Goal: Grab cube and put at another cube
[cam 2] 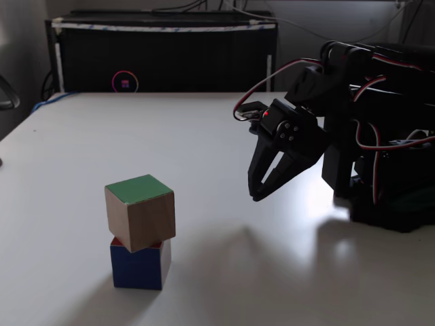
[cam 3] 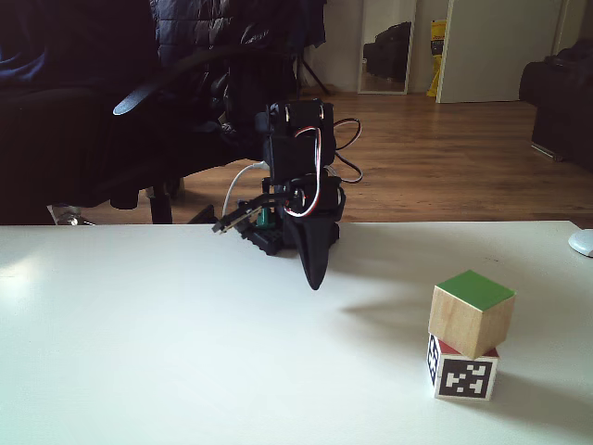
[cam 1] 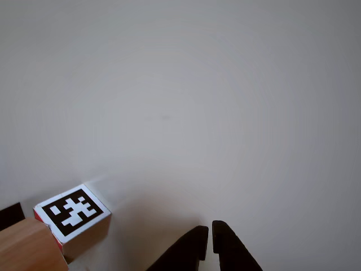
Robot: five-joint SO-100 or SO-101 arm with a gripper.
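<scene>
The wooden cube with a green top face rests, slightly twisted, on top of the other cube, which shows a blue side in this fixed view. In a fixed view from the opposite side, the green-topped cube sits on the cube with the black-and-white marker. My gripper hangs shut and empty above the table, well to the right of the stack and apart from it. From the opposite side, the gripper points down, left of the stack. In the other view the shut fingertips show at the bottom, with the marker cube and wooden cube at bottom left.
The arm's black base with its cables stands at the right of the white table. A dark cabinet lies behind the table's far edge. A white object sits at the table's right edge, and an office chair stands behind the arm.
</scene>
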